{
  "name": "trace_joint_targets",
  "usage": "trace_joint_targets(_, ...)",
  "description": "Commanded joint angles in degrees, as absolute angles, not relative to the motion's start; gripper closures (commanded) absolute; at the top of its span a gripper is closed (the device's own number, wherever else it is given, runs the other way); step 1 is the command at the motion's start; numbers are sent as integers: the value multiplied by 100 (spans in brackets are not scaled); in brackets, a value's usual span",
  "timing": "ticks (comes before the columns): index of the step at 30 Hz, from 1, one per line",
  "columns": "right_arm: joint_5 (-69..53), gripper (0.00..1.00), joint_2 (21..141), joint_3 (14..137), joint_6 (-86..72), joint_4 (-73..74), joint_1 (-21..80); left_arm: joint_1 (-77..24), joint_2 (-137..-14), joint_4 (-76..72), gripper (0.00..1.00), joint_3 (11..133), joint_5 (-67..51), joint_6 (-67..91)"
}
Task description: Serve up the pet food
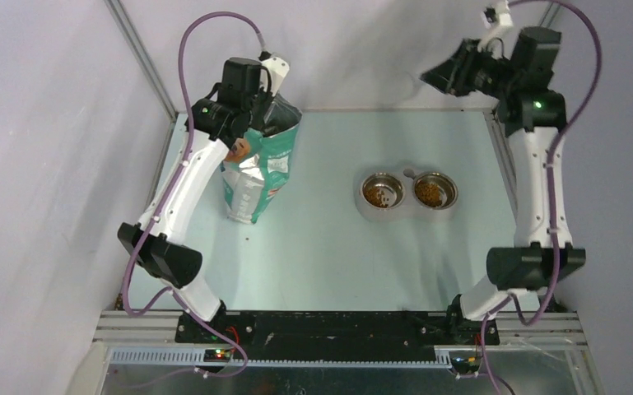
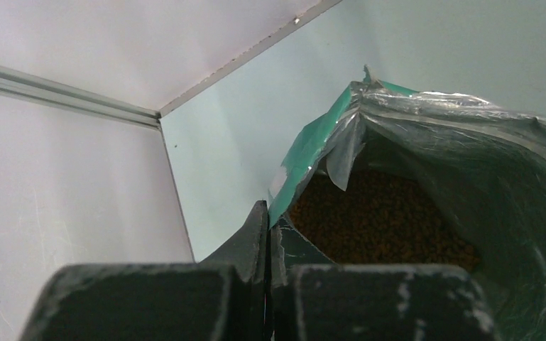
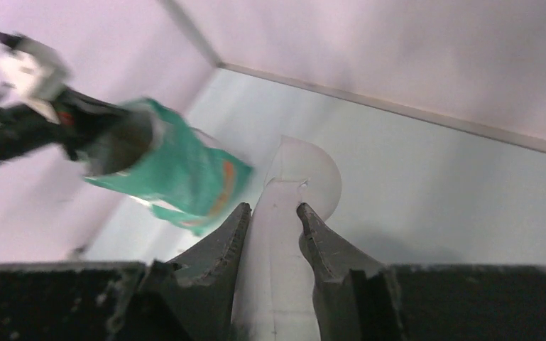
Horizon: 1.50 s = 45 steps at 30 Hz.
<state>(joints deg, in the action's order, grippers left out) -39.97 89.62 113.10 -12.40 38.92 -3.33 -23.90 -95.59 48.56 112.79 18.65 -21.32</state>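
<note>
Brown pet food fills the bottom of the open teal-green bag. My left gripper is shut on the bag's near rim and holds the mouth open. From above, the bag stands upright at the table's left under the left gripper. Pet food also lies in both steel bowls. My right gripper is shut on the handle of the clear plastic scoop. It hangs high at the back right, well above the bowls. No kibble shows in the scoop.
The two bowls sit in one grey double holder right of centre. The table's back wall and metal frame posts close in the far side. A single loose pellet lies on the table near the bag's foot.
</note>
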Motion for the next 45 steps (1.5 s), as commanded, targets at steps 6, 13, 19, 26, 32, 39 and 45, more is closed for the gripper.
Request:
trace_joint_targets(6,-5211,100,10614,13158,-3282,2500,1312,-2251,-9607,4814,100,11937,1063,-1125)
trace_joint_targets(13,-5284,100,10781,13221,-3378,2207,1850,-2337,-9875,4609,100,12314,529,-756)
trace_joint_targets(19,-4719,100,10871,13253,-2801,2827,2034,-2518,-9989,4721,100,12531,499,-694)
trace_joint_targets(26,-3963,100,10959,13057,-1782,3829,2252,-2749,-9933,4840,100,12654,393,-990)
trace_joint_targets(32,-3145,100,11209,13335,-1190,4307,2809,-2821,-9754,4792,100,12534,305,-1066)
trace_joint_targets(39,-2665,100,11334,13587,-823,4357,3172,-2821,-9398,4869,100,12425,509,-1366)
trace_joint_targets(45,-2270,100,11495,13292,-298,4007,3537,-2794,-9314,4884,100,12033,954,-1607)
